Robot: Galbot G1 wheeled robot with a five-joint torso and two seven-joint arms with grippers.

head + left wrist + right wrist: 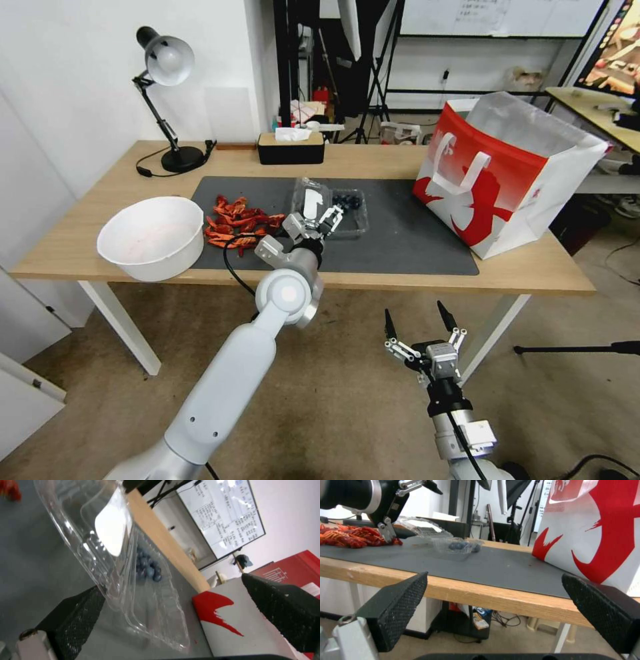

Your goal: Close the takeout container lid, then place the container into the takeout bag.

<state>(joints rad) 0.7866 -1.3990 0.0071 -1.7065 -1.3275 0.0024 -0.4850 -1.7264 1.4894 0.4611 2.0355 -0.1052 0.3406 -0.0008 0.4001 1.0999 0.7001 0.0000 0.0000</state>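
The left gripper (pixel 319 220) has its jaws spread wide at the raised lid (pixel 110 530); one finger (pixel 78 610) sits against the lid's edge, the other well off it, nothing clamped. Just past the jaws, the container (pixel 347 210) lies open on the dark mat (pixel 400 233) with blueberries (pixel 148 567) in its base. Beyond it, toward the table's right end, stands the bag (pixel 507 173). The right gripper (pixel 423 327) hangs below the table edge (pixel 480 595), jaws apart and empty.
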